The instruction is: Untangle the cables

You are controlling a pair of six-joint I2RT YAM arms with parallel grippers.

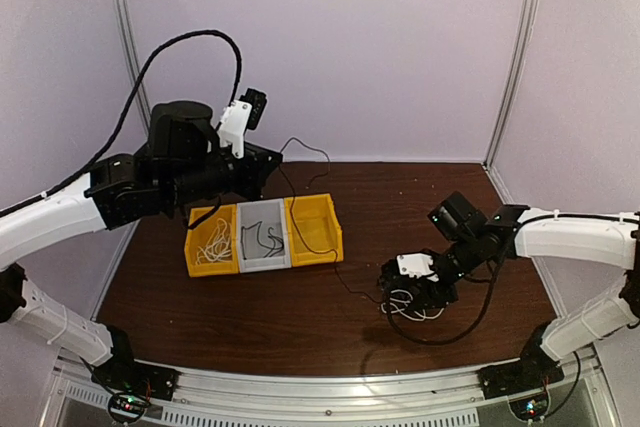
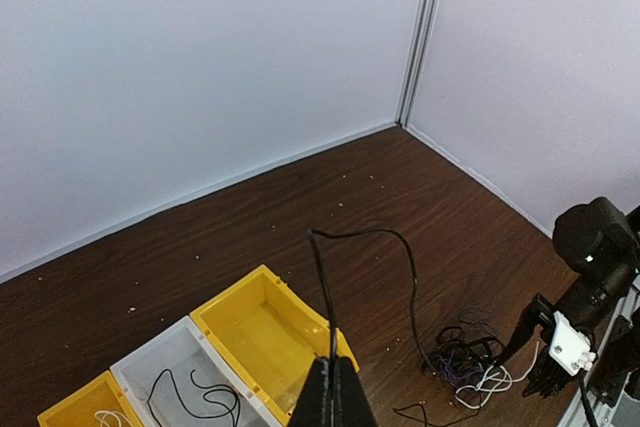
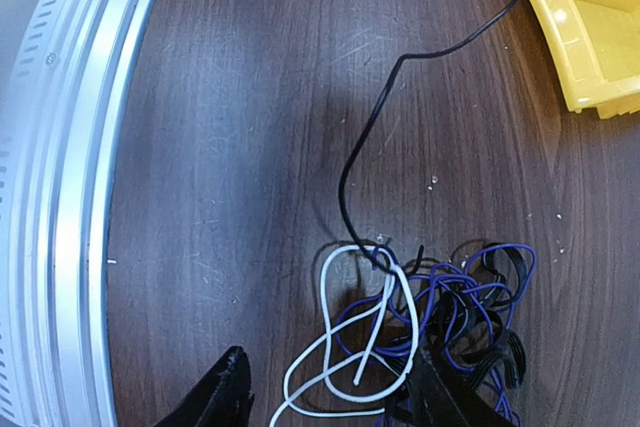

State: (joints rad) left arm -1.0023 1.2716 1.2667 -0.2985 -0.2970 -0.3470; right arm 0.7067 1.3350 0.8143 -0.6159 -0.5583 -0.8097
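Observation:
My left gripper (image 2: 335,394) hangs above the bins, shut on a thin black cable (image 2: 411,282). That cable's loose end rises from the jaws and arcs over, and the rest drops to the tangle of cables (image 2: 470,359) on the table. In the right wrist view the tangle (image 3: 450,312) is white, black and dark blue cords knotted together, and the black cable (image 3: 355,157) leads out of it toward the bins. My right gripper (image 3: 335,397) stands open low over the tangle, its fingers either side of the white loop (image 3: 340,342). From above, the left gripper (image 1: 271,159) is at the back and the right gripper (image 1: 407,293) is at the front right.
Three bins sit in a row on the table: a yellow one (image 1: 196,257) holding a white cable, a grey one (image 1: 263,265) holding a black cable, and a yellow one (image 1: 335,232) that the held cable crosses. The table's metal front rail (image 3: 70,197) lies close to the tangle.

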